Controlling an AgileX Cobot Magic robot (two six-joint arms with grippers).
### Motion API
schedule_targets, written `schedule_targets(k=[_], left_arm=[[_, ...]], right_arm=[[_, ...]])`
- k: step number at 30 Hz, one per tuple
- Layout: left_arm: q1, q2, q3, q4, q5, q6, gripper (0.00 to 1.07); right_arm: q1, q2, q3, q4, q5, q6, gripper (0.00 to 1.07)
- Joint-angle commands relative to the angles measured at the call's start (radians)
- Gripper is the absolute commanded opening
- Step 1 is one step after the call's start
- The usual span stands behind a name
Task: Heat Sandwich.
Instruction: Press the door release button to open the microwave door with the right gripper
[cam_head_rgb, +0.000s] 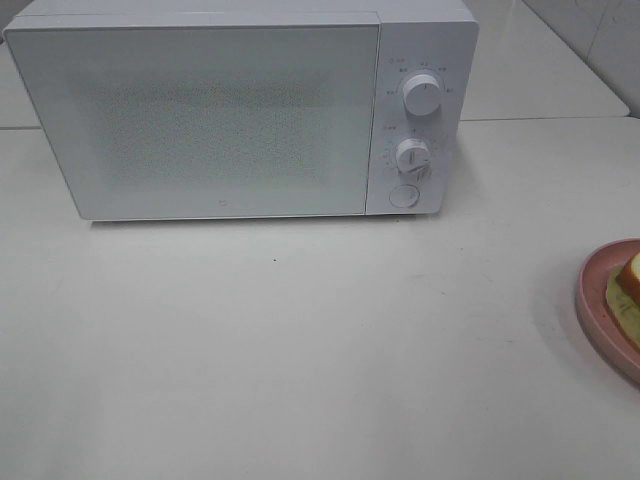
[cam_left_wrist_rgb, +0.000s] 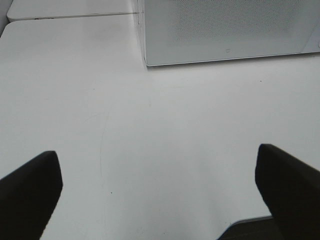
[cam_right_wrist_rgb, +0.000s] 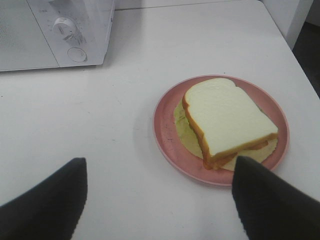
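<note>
Sandwich (cam_right_wrist_rgb: 227, 120) lies on pink plate (cam_right_wrist_rgb: 163, 132), rounded top toward microwave (cam_head_rgb: 200, 110); left gripper (cam_left_wrist_rgb: 157, 165) and right gripper (cam_right_wrist_rgb: 160, 170) apart.

- Bright, even, diffuse light washes out the white bench (cam_head_rgb: 300, 360).
- Faint soft shadows sit under the microwave (cam_head_rgb: 200, 120) and beside the pink plate (cam_head_rgb: 592, 300).
- The microwave door looks grainy.

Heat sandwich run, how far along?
Nothing done yet: microwave door shut, sandwich sits on the pink plate. In hand: nothing; left pincer and right pincer both open, empty. Left: open door, load sandwich, shut it, set dials.
</note>
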Motion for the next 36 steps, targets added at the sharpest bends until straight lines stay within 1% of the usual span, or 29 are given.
schedule_targets(k=[1, 16, 20, 24, 30, 34, 35, 36], left_arm=[[-0.002, -0.024, 0.002, -0.005, -0.016, -0.002, 1.03], [-0.002, -0.024, 0.002, -0.005, -0.016, -0.002, 1.03], [-0.002, -0.024, 0.002, -0.005, -0.016, -0.002, 1.03], [-0.002, -0.024, 0.002, -0.005, -0.016, -0.002, 1.03], [-0.002, -0.024, 0.002, -0.005, -0.016, -0.002, 1.03], [-0.002, -0.024, 0.002, -0.005, -0.016, -0.002, 1.03], [-0.002, -0.024, 0.002, -0.005, -0.016, -0.002, 1.03], [-0.002, -0.024, 0.002, -0.005, -0.016, -0.002, 1.03]], right_arm=[[-0.006, -0.025, 0.001, -0.001, -0.008, -0.01, 0.76], [-0.006, -0.025, 0.0, -0.005, -0.012, -0.012, 0.76], [-0.006, 0.002, -0.005, -0.005, -0.014, -0.012, 0.76], [-0.006, 0.079, -0.031, -0.005, -0.039, -0.012, 0.76], [-0.006, 0.171, -0.032, -0.005, -0.091, -0.012, 0.76], [-0.006, 0.27, -0.032, -0.005, -0.149, -0.019, 0.76], [-0.006, 0.27, -0.032, -0.005, -0.149, -0.019, 0.76], [-0.006, 0.31, -0.032, -0.005, -0.169, -0.019, 0.76]])
